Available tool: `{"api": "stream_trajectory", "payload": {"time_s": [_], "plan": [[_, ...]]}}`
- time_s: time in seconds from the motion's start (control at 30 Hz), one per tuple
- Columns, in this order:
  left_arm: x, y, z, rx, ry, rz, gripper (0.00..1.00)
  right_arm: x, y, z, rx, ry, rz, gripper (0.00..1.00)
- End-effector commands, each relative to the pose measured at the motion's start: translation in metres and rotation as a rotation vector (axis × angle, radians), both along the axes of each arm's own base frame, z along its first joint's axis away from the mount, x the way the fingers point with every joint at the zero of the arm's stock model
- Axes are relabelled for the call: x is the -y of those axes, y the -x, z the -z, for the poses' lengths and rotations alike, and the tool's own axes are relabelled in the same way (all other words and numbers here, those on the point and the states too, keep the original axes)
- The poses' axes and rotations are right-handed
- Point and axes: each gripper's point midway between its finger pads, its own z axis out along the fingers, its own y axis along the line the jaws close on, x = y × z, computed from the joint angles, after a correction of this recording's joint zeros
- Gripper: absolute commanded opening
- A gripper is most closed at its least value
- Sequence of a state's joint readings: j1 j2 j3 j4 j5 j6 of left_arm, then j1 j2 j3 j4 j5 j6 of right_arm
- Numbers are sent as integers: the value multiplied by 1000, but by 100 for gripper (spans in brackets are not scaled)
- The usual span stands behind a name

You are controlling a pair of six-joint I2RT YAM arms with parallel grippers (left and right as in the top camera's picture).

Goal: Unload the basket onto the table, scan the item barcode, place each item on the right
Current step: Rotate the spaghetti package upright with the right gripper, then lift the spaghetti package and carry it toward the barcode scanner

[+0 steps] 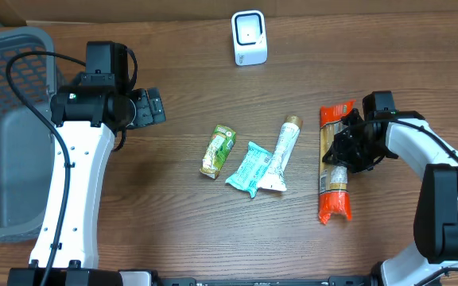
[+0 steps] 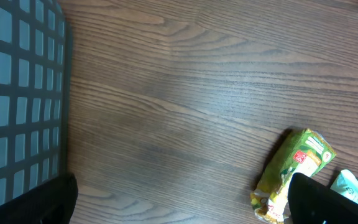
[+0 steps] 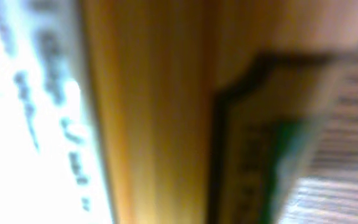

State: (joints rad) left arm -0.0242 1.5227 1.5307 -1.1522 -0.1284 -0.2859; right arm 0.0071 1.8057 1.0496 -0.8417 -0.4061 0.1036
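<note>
Right gripper on orange packet
The jaws straddle the packet's middle (whether they clamp it cannot be told); the left gripper stands fully open, green pouch nearby.

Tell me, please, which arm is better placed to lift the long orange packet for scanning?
The right arm: the right gripper sits at the orange packet's middle, whereas the left gripper hangs open far across the table, near the basket.

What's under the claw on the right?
A long orange packet lying on the table. The right claw covers its middle; whether it grips the packet there cannot be told.
</note>
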Motion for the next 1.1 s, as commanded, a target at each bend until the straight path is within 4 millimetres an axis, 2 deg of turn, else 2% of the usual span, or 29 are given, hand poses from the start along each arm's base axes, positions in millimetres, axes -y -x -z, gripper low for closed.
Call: {"api": "stream_trajectory", "payload": {"time_s": [0.0,0.17,0.23,0.3,0.4,0.47,0.6,0.7,0.77,0.9,0.97,1.07], "plan": [[-1,0,3,-8,-6,-7,99,-18,-33,-46,111,-107,-36,4],[-1,0,3,-8,-6,-7,99,-22,-66,-117,256,-106,-114,4],[-1,0,3,-8,-6,-7,100,-27,-81,-154,362,-91,-188,4],[-1,0,3,-8,-6,-7,99,-32,-101,-201,503,-37,-249,4],[-1,0,3,-8,-6,-7,100,-31,-125,-246,654,84,-257,4],[-1,0,3,-8,-6,-7,99,-36,-134,-271,735,130,-262,4],[-1,0,3,-8,-6,-7,99,-67,-131,-305,826,59,-316,4],[-1,0,3,-8,-6,-7,100,-91,-130,-329,849,-108,-263,4],[-1,0,3,-8,-6,-7,100,-112,-126,-353,887,-293,-284,4],[-1,0,3,-8,-6,-7,100,-136,-115,-398,927,-571,-323,4],[-1,0,3,-8,-6,-7,100,-142,-112,-413,912,-660,-305,4],[-1,0,3,-8,-6,-7,100,-145,-108,-420,901,-708,-312,4]]}}
